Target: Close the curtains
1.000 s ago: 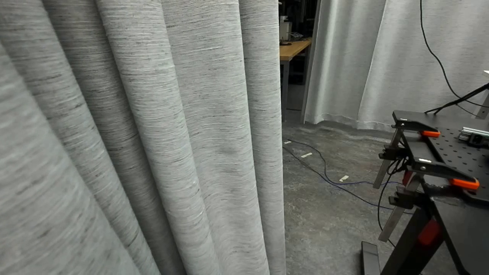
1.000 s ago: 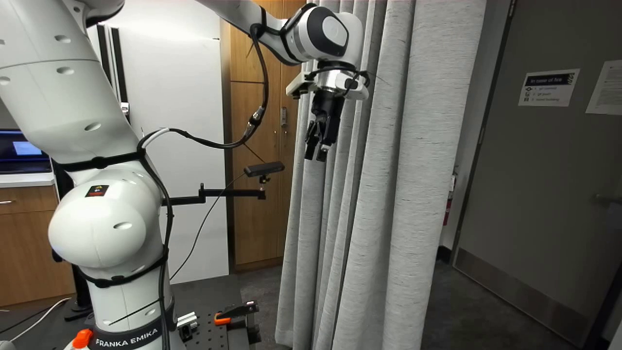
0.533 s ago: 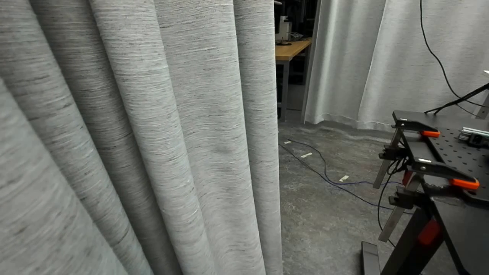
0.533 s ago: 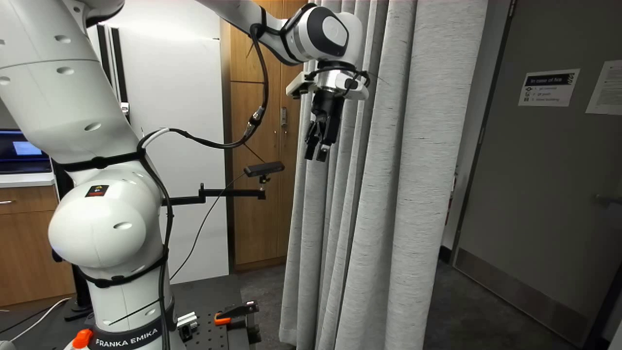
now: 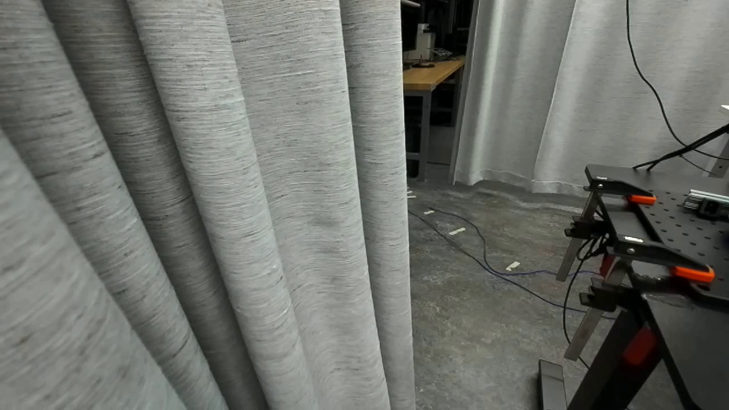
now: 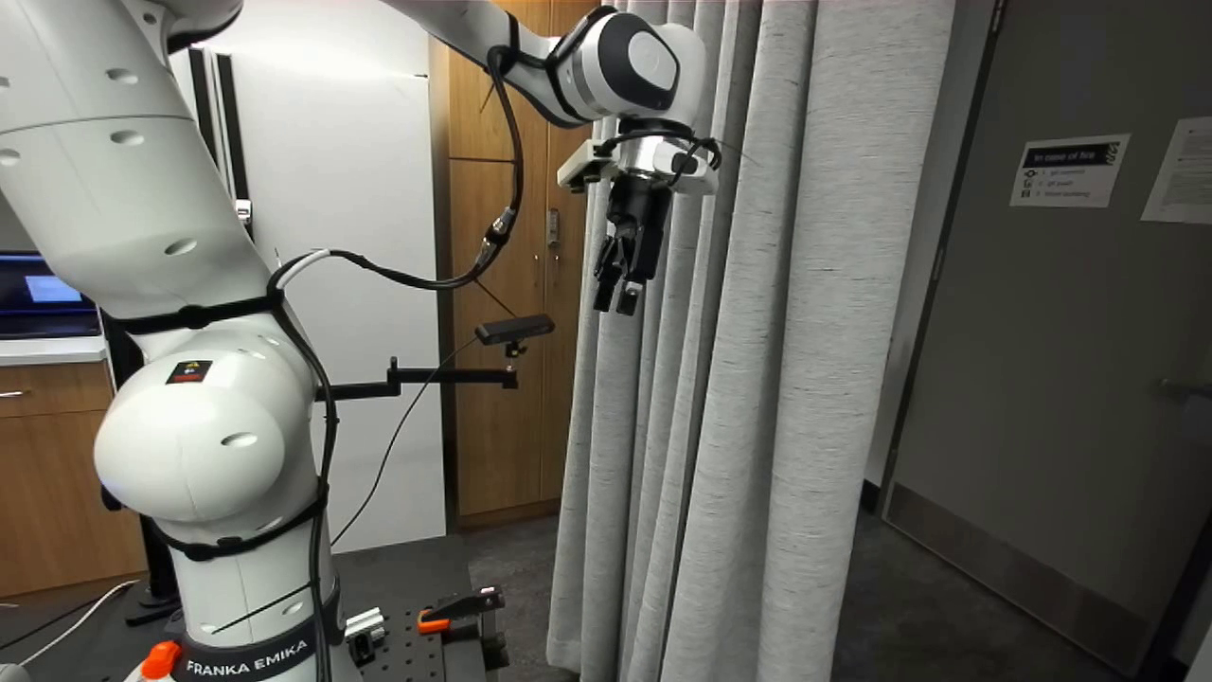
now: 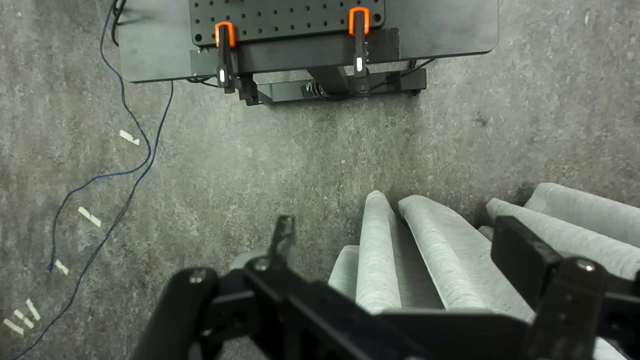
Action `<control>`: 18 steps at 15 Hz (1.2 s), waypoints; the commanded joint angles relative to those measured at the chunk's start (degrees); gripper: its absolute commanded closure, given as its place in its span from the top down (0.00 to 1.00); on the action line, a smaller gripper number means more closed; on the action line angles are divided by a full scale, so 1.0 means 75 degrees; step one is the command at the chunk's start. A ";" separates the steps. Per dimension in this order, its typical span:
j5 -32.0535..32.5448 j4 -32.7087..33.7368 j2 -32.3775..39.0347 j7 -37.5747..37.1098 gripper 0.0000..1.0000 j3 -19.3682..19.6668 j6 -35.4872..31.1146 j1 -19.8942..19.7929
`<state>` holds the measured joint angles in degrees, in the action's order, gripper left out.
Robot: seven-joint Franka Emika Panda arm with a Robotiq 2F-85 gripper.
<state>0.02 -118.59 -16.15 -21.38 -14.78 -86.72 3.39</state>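
Curtains point(image 6: 843, 379) of light-grey cloth hang in all three views, but the wrist view alone looks down along their folds toward the floor point(image 7: 250, 150). It alone, too, makes plain that the fingers point(image 7: 525, 260) of the end effector point(image 6: 614, 304) are spread wide, nothing clamped between them. In an exterior view those fingers look close together, seen at a slant in front of the folds; whether they touch the cloth cannot be told. A paler curtain point(image 5: 512, 102) shows farther back in an exterior view, near a wooden desk point(image 5: 435, 78) whose clutter point(image 5: 425, 45) is hard to make out. A grey door point(image 6: 1042, 379) appears in an exterior view, the small print on its notice point(image 6: 1070, 175) unreadable. Both exterior views cut off the curtains' tops, and in the wrist view the blurred end effector hides some folds. The weave is heathered, finely streaked crosswise, the folds deep and rounded. Smooth white shells cover the arm point(image 6: 189, 436); rows of holes dot a black plate point(image 7: 290, 25) on the tabletop point(image 7: 155, 45), with two orange-tipped clamps point(image 7: 360, 50) at its edge.
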 commanded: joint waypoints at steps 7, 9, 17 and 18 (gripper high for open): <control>0.0034 0.0019 0.0019 -0.0037 1.00 0.0143 0.0019 0.0165; -0.0007 0.0003 0.0014 -0.0053 1.00 0.0164 -0.0024 0.0161; 0.0134 -0.0311 -0.0099 0.0033 1.00 0.0470 -0.0924 0.0016; 0.0182 -0.0380 -0.0129 0.0122 1.00 0.0566 -0.1117 -0.0015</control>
<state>0.47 -119.58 -15.89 -21.32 -12.61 -91.12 3.51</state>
